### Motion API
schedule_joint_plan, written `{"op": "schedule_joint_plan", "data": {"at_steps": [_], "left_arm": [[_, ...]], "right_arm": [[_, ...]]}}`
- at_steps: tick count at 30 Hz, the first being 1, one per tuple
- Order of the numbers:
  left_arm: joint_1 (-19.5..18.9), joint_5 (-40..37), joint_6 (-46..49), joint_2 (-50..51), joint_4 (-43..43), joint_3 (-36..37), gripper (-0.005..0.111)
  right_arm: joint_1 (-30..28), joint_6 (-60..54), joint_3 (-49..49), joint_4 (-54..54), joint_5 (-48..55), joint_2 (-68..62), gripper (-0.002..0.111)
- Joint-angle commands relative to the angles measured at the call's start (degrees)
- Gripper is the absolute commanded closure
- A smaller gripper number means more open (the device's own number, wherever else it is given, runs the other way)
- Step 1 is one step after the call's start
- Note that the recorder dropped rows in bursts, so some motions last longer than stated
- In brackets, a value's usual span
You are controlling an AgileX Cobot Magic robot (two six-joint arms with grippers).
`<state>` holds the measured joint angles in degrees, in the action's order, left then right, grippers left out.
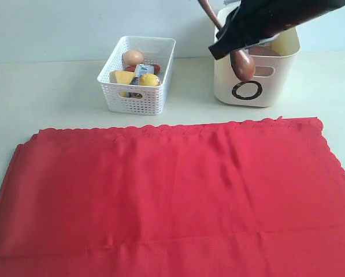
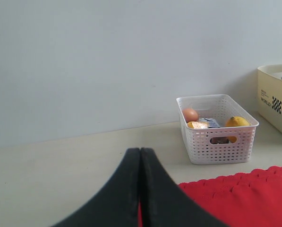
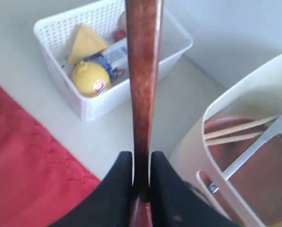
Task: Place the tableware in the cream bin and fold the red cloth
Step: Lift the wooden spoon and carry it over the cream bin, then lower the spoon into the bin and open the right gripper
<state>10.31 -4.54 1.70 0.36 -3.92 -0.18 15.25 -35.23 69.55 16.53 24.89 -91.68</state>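
a white perforated basket (image 1: pixel 117 98) holds an egg (image 1: pixel 133 57), lemon (image 1: pixel 149 80), cheese (image 1: pixel 123 77) and perhaps a small carton (image 1: pixel 142 70).

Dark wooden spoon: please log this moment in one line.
right claw: shut on dark wooden spoon | spoon: in air beside cream bin | left claw: shut, empty | red cloth: spread flat, unfolded

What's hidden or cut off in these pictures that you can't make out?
- Exterior view: inside of the cream bin, hidden by the right arm and its own wall.
- Right wrist view: bin partly cut off by the frame; only brown plate, chopsticks and knife show.
- Right wrist view: bowl of the dark wooden spoon, hidden past the right gripper.
- Left wrist view: bin cut off by the edge.
- Exterior view: red cloth, near edge out of frame.
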Motion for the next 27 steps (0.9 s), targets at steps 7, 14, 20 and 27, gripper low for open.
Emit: {"op": "schedule_joint_plan", "data": {"at_steps": [7, 14, 20, 27], "left_arm": [[0.4, -0.1, 0.0, -0.4, 0.0, 0.2, 0.106], [0.4, -0.1, 0.0, -0.4, 0.0, 0.2, 0.106], [0.4, -0.1, 0.0, -0.4, 0.0, 0.2, 0.106], [0.4, -0.1, 0.0, -0.4, 0.0, 0.2, 0.106]], "right_arm": [[-0.7, 7.9, 0.2, 0.3, -21.8, 0.2, 0.108], [-4.6, 10.9, 0.2, 2.6, -29.9, -2.3, 0.108], [-8.0, 11.1, 0.2, 4.3, -32.8, -6.2, 0.108], [-10.6, 11.4, 0.2, 4.5, -35.5, -10.5, 0.108]]}}
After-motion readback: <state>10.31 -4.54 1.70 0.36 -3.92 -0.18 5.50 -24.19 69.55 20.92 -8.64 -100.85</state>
